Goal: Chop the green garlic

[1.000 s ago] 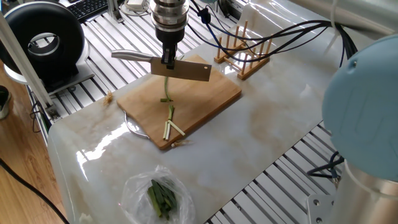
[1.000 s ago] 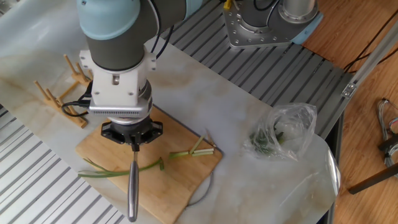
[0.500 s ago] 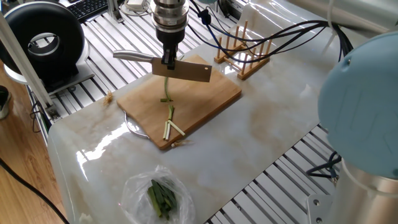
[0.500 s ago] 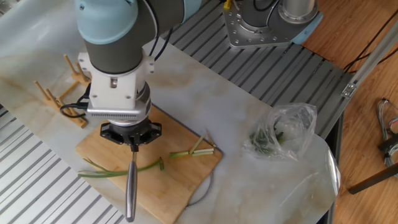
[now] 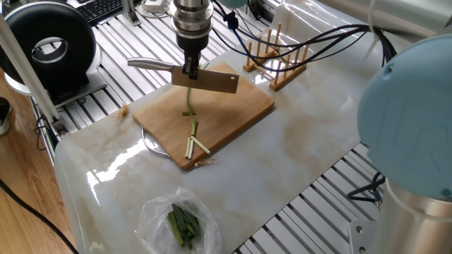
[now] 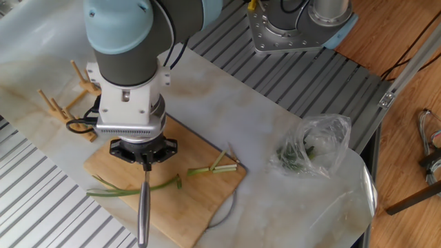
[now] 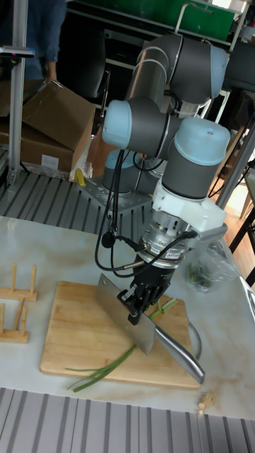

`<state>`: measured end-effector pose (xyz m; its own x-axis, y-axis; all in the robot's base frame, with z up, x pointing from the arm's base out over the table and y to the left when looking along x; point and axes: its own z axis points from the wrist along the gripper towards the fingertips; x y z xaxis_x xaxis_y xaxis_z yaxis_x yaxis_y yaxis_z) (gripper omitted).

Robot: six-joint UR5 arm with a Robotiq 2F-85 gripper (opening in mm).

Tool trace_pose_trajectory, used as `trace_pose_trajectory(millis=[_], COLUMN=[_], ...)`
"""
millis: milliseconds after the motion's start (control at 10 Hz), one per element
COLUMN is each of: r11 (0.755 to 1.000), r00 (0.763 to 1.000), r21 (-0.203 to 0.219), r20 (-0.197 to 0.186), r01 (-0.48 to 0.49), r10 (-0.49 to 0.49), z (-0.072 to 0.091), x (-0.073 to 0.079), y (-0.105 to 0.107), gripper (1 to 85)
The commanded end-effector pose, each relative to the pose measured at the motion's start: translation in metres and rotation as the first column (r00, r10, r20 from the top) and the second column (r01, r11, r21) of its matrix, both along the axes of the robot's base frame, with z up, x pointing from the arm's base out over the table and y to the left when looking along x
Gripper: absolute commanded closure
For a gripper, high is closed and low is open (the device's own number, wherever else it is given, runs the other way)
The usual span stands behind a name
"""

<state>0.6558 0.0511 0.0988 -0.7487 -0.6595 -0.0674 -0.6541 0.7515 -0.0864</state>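
The UR5 arm point(image 7: 170, 85) has pale blue joint caps and dark grey tubular links. Its wrist ends in a white flange with a ribbed silver ring. Black cables point(image 7: 113, 212) loop alongside, above a black two-finger gripper point(image 7: 142, 301).

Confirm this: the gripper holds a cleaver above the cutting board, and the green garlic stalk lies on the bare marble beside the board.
Not quite. The green garlic lies on the cutting board, not on the marble, as one fixed view shows. The gripper does hold the cleaver above the board.
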Motion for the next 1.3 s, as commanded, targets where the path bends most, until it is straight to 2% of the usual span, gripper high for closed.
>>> trace_pose_trajectory(millis=[0,500,1100,1200], r11=[0.999,1.0,0.999,0.999], r00=[1.0,1.0,1.0,1.0], r21=[-0.036,-0.019,-0.035,-0.049], r20=[-0.01,-0.004,-0.003,-0.006], r01=[-0.029,-0.015,-0.018,-0.019], r10=[0.028,0.015,0.018,0.019], z=[-0.004,-0.014,-0.022,-0.023], x=[0.0,0.005,0.007,0.006], y=[-0.01,-0.006,-0.012,-0.017], gripper=[84.3,84.3,84.3,84.3])
